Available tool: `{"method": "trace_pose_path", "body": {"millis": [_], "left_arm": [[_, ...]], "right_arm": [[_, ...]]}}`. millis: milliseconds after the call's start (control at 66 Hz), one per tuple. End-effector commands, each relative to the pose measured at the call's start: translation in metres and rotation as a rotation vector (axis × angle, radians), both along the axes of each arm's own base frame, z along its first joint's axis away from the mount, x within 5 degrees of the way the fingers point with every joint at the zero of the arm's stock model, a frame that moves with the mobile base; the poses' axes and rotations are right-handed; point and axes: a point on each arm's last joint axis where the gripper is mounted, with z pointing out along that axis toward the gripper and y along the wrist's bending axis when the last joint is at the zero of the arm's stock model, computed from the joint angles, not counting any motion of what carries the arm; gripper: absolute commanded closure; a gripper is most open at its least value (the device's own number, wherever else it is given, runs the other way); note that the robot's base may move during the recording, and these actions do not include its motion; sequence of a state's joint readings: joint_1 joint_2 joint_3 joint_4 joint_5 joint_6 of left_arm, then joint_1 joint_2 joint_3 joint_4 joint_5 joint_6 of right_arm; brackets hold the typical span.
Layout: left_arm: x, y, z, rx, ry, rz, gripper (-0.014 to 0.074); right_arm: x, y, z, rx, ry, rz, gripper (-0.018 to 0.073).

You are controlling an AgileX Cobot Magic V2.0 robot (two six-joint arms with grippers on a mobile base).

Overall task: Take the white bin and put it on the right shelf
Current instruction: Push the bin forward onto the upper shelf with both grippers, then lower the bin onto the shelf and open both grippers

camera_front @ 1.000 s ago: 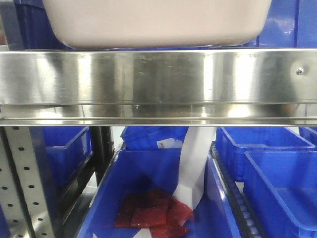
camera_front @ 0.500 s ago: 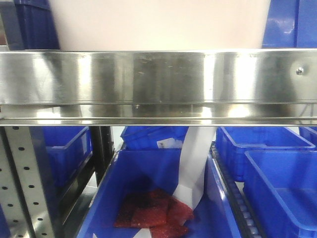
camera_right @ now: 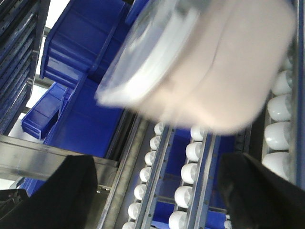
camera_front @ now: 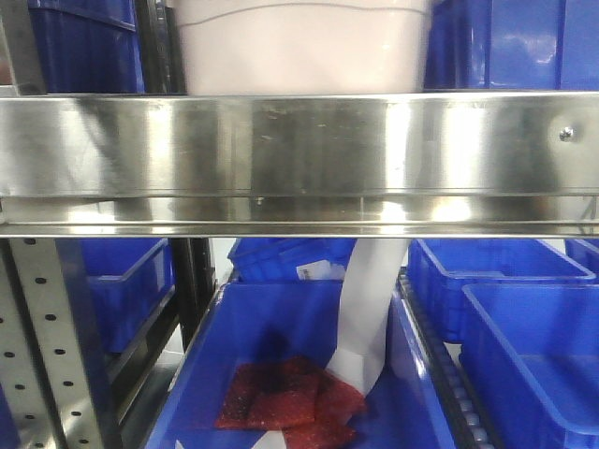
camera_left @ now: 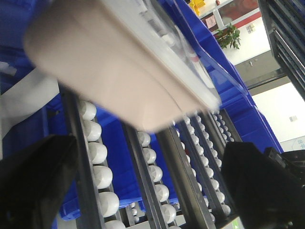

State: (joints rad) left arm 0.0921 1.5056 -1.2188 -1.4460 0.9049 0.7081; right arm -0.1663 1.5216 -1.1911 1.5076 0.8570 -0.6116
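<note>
One white bin [camera_front: 304,47] behind right shelf [camera_front: 299,145] rail; both grippers, left gripper [camera_left: 152,186] and right gripper [camera_right: 157,191], spread wide, released. No legible writing.

White bin [camera_front: 304,47]: pale pinkish-white translucent tub with rounded corners and a faint curved ridge near its top; at 12 o'clock in the front view, directly above the steel rail, its base hidden behind that rail.
White bin, wrist views: blurred; pale body [camera_left: 109,71] with a glossy white lid edge [camera_right: 143,62], over rows of white rollers.
Right shelf [camera_front: 299,150]: shiny stainless-steel front rail spanning 9 to 3 o'clock, level; perforated metal upright at 7 o'clock.
</note>
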Motion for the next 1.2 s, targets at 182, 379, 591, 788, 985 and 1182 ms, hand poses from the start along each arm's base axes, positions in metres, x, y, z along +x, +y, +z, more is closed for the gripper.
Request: {"method": "trace_pose_path", "body": {"millis": [182,379,591,788,985,1182], "left_arm": [[-0.009,-0.003,0.026,-0.066,-0.079,-0.023,0.0199],[-0.009,-0.004,0.026,-0.065,-0.078,-0.025,0.0677],[-0.005,0.0,0.026,-0.077,-0.066,0.03,0.0715],[-0.044,-0.011,0.06,0.09,-0.196,0.053,0.0715],[-0.101,0.015,0.102,0.377,-0.421,0.393,0.0715],[-0.142,0.026,0.07,0.463,-0.466,0.532,0.0715]], "right_arm": [[-0.009,0.001,0.021,-0.038,-0.078,0.019,0.0194],[-0.009,0.001,0.019,-0.063,-0.073,0.03,0.0525],[-0.007,-0.001,0.021,-0.044,-0.079,-0.007,0.0529],[-0.033,0.005,0.064,-0.198,-0.223,0.029,0.0527],[-0.085,-0.014,0.127,-0.49,-0.508,-0.331,0.0527],[-0.118,-0.012,0.102,-0.744,-0.565,-0.316,0.0529]]}}
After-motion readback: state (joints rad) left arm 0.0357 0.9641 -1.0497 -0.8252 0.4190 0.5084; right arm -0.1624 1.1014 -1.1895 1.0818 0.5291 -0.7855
